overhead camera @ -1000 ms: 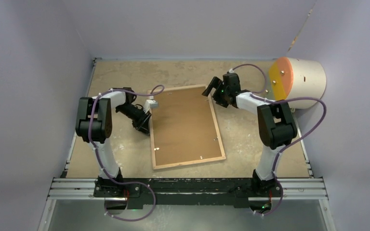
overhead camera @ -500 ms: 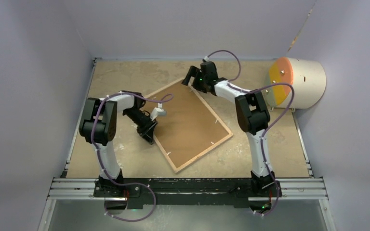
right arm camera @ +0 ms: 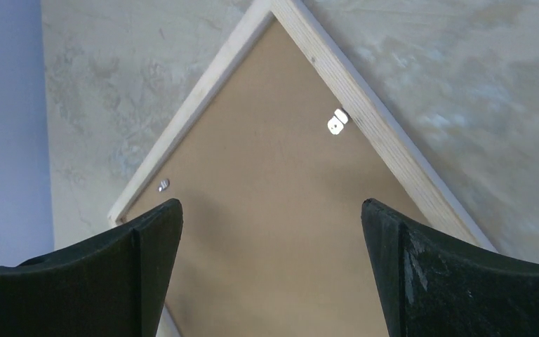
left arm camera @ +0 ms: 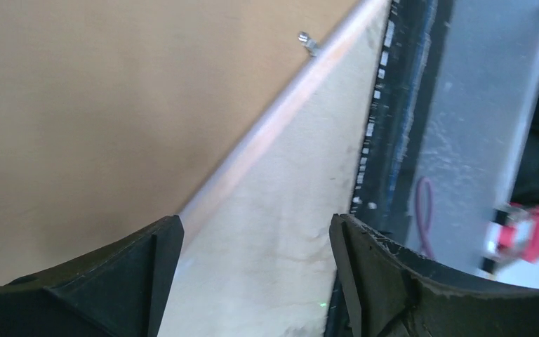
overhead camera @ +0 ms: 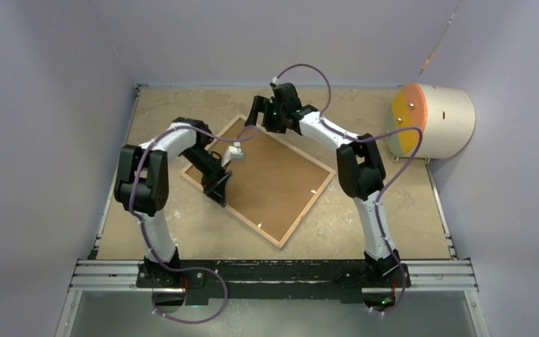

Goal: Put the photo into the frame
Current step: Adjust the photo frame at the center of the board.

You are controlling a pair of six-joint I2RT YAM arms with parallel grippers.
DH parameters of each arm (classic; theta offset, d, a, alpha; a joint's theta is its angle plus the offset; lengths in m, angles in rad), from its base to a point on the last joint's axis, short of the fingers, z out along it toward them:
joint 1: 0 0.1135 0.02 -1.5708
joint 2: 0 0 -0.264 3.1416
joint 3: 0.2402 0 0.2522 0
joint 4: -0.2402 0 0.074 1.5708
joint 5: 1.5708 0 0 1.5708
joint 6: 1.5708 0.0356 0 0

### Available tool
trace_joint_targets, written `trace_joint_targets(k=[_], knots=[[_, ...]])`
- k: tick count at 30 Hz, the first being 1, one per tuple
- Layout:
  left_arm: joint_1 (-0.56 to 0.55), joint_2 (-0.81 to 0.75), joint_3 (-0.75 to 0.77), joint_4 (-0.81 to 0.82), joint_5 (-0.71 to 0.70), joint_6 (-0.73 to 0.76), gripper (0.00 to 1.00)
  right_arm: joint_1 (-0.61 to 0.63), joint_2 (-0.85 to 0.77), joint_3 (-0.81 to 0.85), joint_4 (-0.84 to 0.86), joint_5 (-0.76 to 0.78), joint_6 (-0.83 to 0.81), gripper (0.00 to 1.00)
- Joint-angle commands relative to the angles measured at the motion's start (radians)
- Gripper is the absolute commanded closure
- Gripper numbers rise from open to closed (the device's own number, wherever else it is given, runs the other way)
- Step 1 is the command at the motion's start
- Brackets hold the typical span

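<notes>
Left gripper [left arm camera: 254, 219] stands with its jaws spread wide and nothing clamped between them, low at the frame's [right arm camera: 373, 116] long edge on the left arm's side. In its wrist view the frame's pale rim runs slantwise down to the tip of one finger [left arm camera: 156, 246], while the other finger [left arm camera: 351, 242] hangs over bare tabletop [overhead camera: 175, 105] just outside the frame; whether the first finger touches the rim cannot be told.

Right gripper [right arm camera: 270, 203] is likewise wide open and holds nothing. It hovers above the frame's far corner, with the tip of one finger by that corner (in its wrist view the right-hand corner points away between the fingers).

The frame lies flat, back side up, turned so that its corners point toward and away from the arm bases. Its light wood rim surrounds a plain brown backing board [overhead camera: 270, 175], which fills the frame. A small metal tab [right arm camera: 335, 124] sits on the board just inside the rim near the far corner.

A pale drum with an orange end face [overhead camera: 438, 119] lies on its side well apart from the frame, beyond its right-hand corner.
</notes>
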Motion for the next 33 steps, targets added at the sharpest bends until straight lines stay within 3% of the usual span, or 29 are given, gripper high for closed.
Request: trace_joint_targets(k=[1,5,8,12,17,24,28,33], knots=[[0.136,-0.058,0.181,-0.096,0.01,0.166,0.18,-0.084,-0.234,-0.112,-0.049,0.108,0.027,0.01],[0.271,0.022,0.347,-0.007,-0.065,0.05,0.22,-0.105,-0.391,-0.286,-0.049,0.169,0.037,0.01],[0.378,0.116,0.461,0.168,-0.137,-0.143,0.35,-0.105,-0.518,-0.451,-0.08,0.168,0.052,0.01],[0.45,0.233,0.538,0.26,-0.162,-0.242,0.48,-0.105,-0.713,-0.726,-0.081,0.157,0.083,0.01],[0.456,0.287,0.482,0.325,-0.164,-0.267,0.66,-0.114,-0.931,-0.977,-0.118,0.132,0.116,0.01],[0.456,0.318,0.404,0.301,-0.092,-0.227,0.75,-0.114,-1.077,-1.229,-0.133,0.04,0.181,0.01],[0.451,0.312,0.345,0.262,-0.051,-0.169,0.79,-0.116,-1.101,-1.295,-0.079,0.016,0.208,0.01],[0.446,0.279,0.241,0.219,-0.024,-0.074,0.8,-0.138,-0.986,-1.284,0.01,-0.026,0.193,0.01]])
